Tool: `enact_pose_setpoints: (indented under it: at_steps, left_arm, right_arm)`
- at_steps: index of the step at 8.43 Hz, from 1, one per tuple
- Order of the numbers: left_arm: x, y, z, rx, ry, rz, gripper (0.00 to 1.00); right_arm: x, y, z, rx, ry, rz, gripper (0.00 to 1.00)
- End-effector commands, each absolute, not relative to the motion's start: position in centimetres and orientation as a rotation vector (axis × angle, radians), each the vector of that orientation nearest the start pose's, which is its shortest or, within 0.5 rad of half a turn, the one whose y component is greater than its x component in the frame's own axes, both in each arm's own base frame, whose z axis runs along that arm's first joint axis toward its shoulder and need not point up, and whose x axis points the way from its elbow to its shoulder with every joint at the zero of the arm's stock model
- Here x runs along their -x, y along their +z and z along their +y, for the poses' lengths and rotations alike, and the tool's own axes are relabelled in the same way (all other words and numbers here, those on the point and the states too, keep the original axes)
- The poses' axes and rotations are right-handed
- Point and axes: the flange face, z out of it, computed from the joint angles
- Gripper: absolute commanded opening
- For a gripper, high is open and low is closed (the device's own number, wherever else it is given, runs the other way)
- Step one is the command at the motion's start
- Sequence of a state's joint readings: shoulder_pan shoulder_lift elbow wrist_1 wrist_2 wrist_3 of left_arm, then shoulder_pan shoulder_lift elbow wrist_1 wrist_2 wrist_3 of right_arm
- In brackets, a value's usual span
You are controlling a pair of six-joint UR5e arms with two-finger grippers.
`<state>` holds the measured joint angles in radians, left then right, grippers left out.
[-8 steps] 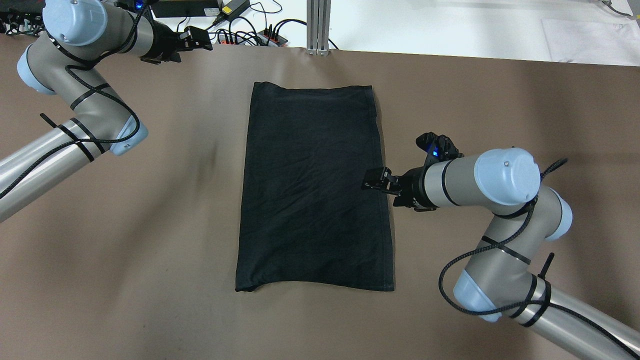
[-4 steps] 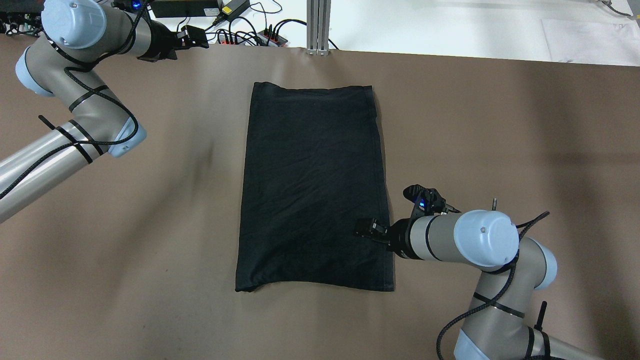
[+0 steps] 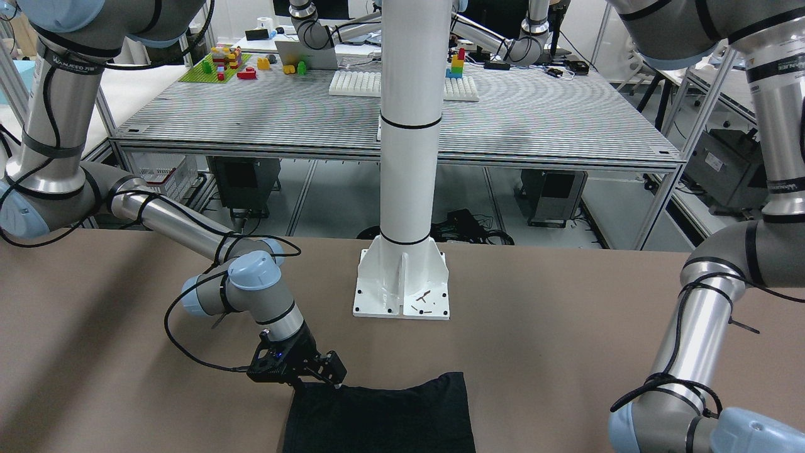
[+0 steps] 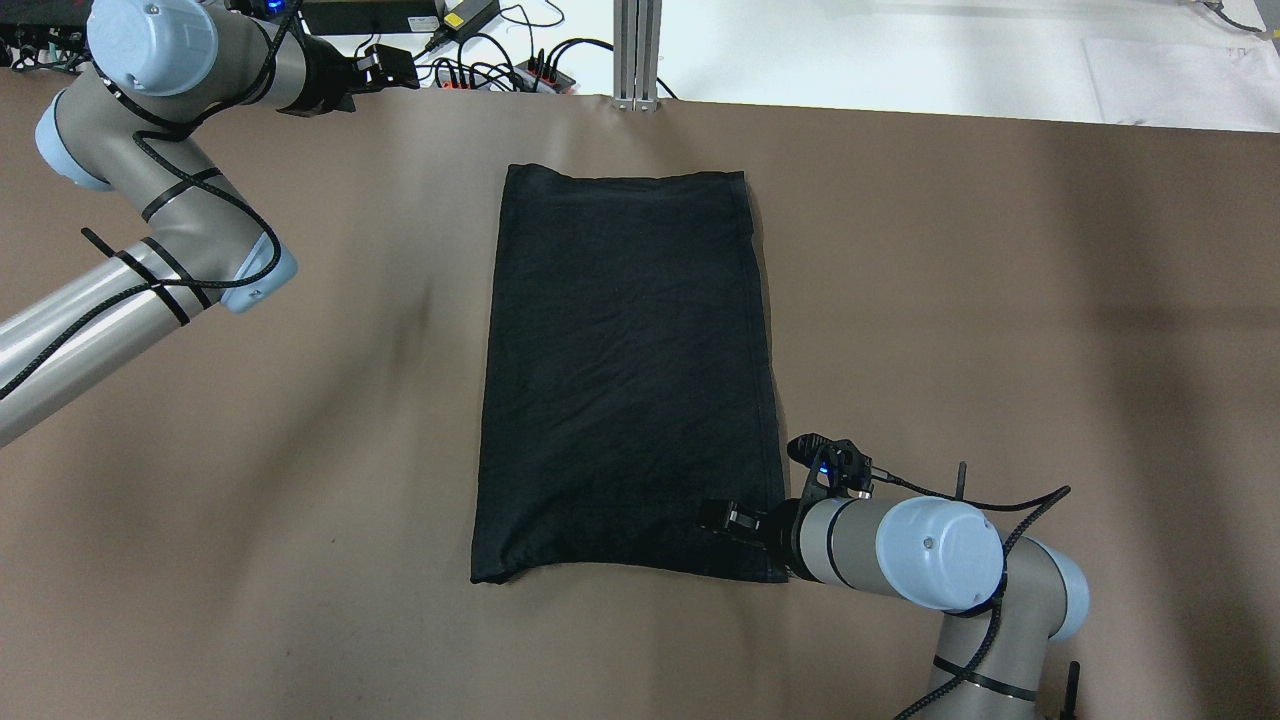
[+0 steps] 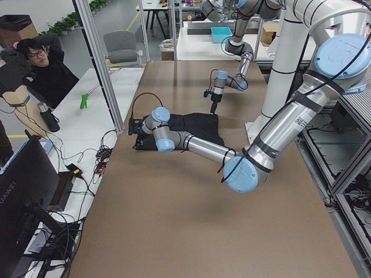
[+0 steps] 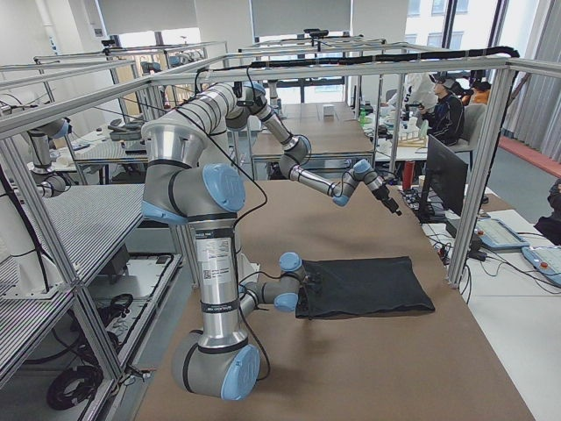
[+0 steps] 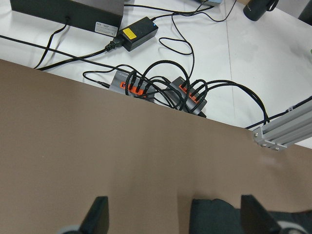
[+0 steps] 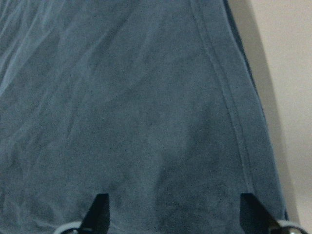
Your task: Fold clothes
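One black T-shirt (image 4: 625, 370) lies folded into a long rectangle in the middle of the table (image 4: 300, 450), print hidden. Right gripper (image 4: 722, 518), spread wide and empty, is at its near right corner; whether it touches the cloth is unclear. Left gripper (image 4: 398, 68), equally spread and empty, hangs by the far edge.

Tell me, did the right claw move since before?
Yes. The right claw slid along the right edge of the T-shirt, from the middle to the near corner.

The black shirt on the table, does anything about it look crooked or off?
Only slightly. The T-shirt lies as a flat folded strip, but it widens toward the robot, and its near left corner bulges out. No damage shows.
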<state>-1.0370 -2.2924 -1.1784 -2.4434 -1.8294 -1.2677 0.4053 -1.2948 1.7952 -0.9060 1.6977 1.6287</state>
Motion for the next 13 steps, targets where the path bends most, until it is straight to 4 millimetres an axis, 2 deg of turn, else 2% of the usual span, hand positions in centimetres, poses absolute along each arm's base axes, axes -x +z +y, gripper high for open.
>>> enact_pose_setpoints:
  at_steps: [1, 2, 4, 5, 6, 7, 8, 9, 10, 12, 13]
  left_arm:
    - [-30.4, 29.1, -72.5, -0.576, -0.482, 1.091, 0.95]
    - [-30.6, 29.0, -72.5, -0.577, -0.481, 1.092, 0.95]
    - [-30.5, 28.8, -72.7, -0.588, -0.489, 1.087, 0.95]
    - [-31.3, 28.6, -72.3, -0.583, -0.480, 1.090, 0.95]
    - [-32.4, 28.4, -72.0, -0.584, -0.471, 1.092, 0.95]
    - [-32.5, 28.2, -72.0, -0.586, -0.471, 1.092, 0.95]
    - [-32.4, 27.9, -72.1, -0.589, -0.472, 1.094, 0.95]
    - [-32.5, 28.0, -72.1, -0.590, -0.474, 1.091, 0.95]
    - [-32.5, 27.9, -72.1, -0.593, -0.474, 1.092, 0.95]
    - [-32.5, 28.2, -72.1, -0.590, -0.475, 1.088, 0.95]
    - [-32.5, 28.3, -72.1, -0.587, -0.475, 1.088, 0.95]
  right_arm:
    - [51.3, 35.0, -33.6, -0.083, 0.326, -1.130, 0.94]
    - [51.6, 35.6, -33.6, -0.083, 0.325, -1.122, 0.94]
    - [51.8, 35.1, -33.7, -0.101, 0.333, -1.128, 0.94]
    - [52.0, 34.3, -33.8, -0.104, 0.333, -1.141, 0.90]
    - [52.5, 32.6, -34.0, -0.094, 0.354, -1.169, 0.61]
    - [52.8, 32.1, -34.0, -0.074, 0.389, -1.173, 0.26]
    - [53.3, 32.2, -34.4, -0.088, 0.401, -1.169, 0.09]
    - [54.9, 32.0, -35.0, -0.095, 0.406, -1.163, 0.00]
    - [56.0, 31.8, -35.4, -0.092, 0.411, -1.158, 0.00]
    - [55.2, 30.8, -36.0, -0.096, 0.425, -1.184, 0.00]
    - [54.0, 29.5, -36.4, -0.102, 0.433, -1.211, 0.00]
